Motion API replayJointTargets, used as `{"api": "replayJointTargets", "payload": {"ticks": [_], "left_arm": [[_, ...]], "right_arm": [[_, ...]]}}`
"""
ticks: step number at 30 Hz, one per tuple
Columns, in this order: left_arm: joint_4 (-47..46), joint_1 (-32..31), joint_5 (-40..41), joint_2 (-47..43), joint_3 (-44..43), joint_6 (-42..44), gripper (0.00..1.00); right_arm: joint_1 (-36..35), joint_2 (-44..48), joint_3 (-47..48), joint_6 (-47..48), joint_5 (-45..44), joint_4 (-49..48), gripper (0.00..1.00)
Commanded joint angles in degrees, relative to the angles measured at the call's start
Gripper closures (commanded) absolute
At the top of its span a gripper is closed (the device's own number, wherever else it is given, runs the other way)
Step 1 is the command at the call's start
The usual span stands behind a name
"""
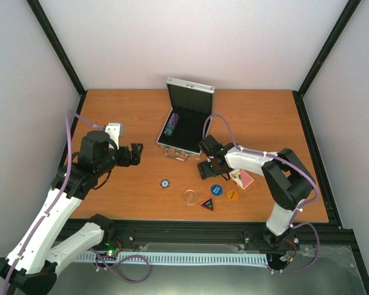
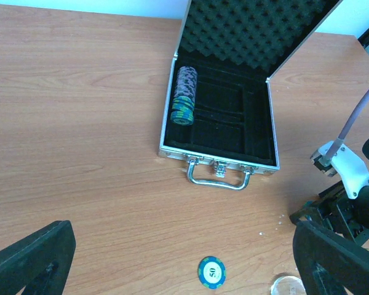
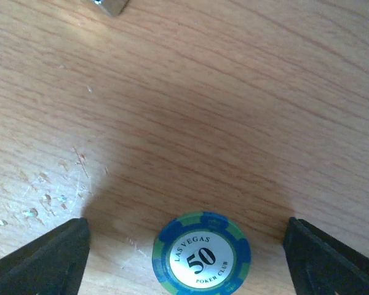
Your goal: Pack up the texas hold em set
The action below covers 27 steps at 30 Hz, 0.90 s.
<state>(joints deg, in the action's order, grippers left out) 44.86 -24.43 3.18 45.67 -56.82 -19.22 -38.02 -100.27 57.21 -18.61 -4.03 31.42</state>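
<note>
Silver case (image 2: 218,161) with black egg-crate lining (image 2: 246,31). Chip stack (image 2: 185,92) is purple, then blue-green. Loose poker chip (image 3: 201,252) has a blue-and-green rim and white centre. Orange-brown woodgrain surface (image 2: 80,123). Red-backed card deck (image 1: 243,179).

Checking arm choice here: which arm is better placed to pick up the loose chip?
Right, probably. The right tool, open, frames the chip closely in its wrist view; the left tool, also open, sees it smaller, farther ahead.

Case lid (image 2: 258,31) — top off-frame; clear disc (image 2: 286,287) — lower half off-frame
</note>
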Motion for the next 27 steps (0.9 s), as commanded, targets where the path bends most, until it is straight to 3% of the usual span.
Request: {"api": "replayJointTargets", "payload": {"ticks": [1, 7, 15, 27], "left_arm": [[-0.16, 0.33, 0.06, -0.1, -0.2, 0.76, 0.0], [0.12, 0.34, 0.33, -0.71, -0.05, 0.77, 0.0], [0.38, 0.34, 0.85, -1.89, 0.84, 0.26, 0.0], [-0.38, 0.34, 0.89, -1.92, 1.9, -0.08, 0.0]], "right_arm": [[0.05, -1.85, -1.74, -1.16, -0.63, 4.13, 0.08], [0.05, -1.57, -1.71, -0.64, 1.29, 5.34, 0.07], [0.04, -0.62, -5.14, -0.91, 3.63, 5.88, 0.22], [-0.04, 0.34, -6.05, -0.82, 4.99, 6.47, 0.31]]}}
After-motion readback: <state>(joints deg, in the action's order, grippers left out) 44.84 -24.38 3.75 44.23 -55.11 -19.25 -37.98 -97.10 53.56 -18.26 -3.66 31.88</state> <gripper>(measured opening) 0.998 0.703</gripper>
